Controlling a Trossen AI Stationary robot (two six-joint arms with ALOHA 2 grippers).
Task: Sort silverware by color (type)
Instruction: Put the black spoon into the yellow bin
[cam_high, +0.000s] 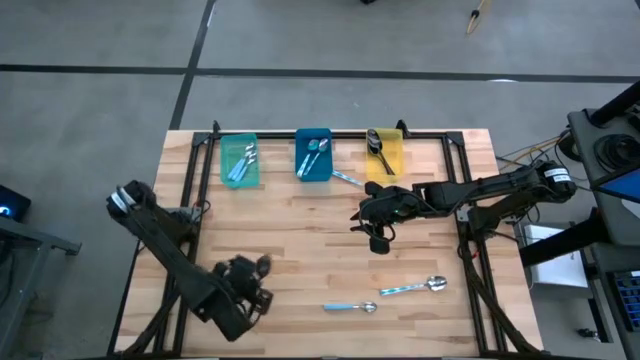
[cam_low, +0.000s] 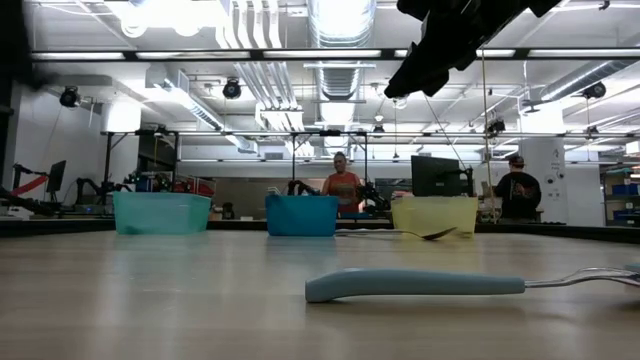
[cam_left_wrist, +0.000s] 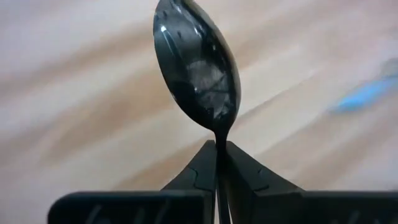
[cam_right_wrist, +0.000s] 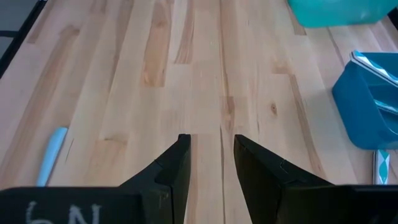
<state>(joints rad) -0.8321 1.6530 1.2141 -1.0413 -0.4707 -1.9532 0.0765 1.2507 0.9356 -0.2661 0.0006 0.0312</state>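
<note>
My left gripper (cam_high: 258, 268) is near the table's front left, shut on a dark spoon (cam_left_wrist: 198, 65) whose bowl sticks out past the fingertips in the left wrist view. My right gripper (cam_right_wrist: 211, 146) hangs open over the table's middle right (cam_high: 362, 215) with nothing between its fingers. Two spoons with light-blue handles (cam_high: 414, 287) (cam_high: 350, 307) lie flat on the wood near the front edge. A third (cam_high: 345, 178) lies beside the blue bin. The yellow bin (cam_high: 384, 152) holds a dark spoon. My left gripper pinches the dark spoon's neck (cam_left_wrist: 220, 135), just below the bowl, between its two shut fingers. The rest of the handle runs back between the fingers and is hidden by them. The bowl points away from the gripper, and the spoon is clear of the table.
Teal (cam_high: 240, 160), blue (cam_high: 313, 153) and yellow bins stand in a row at the far edge; the teal and blue ones hold blue-handled spoons. Black frame rails (cam_high: 190, 200) run along the table's sides. People stand in the room beyond the table (cam_low: 343, 185).
</note>
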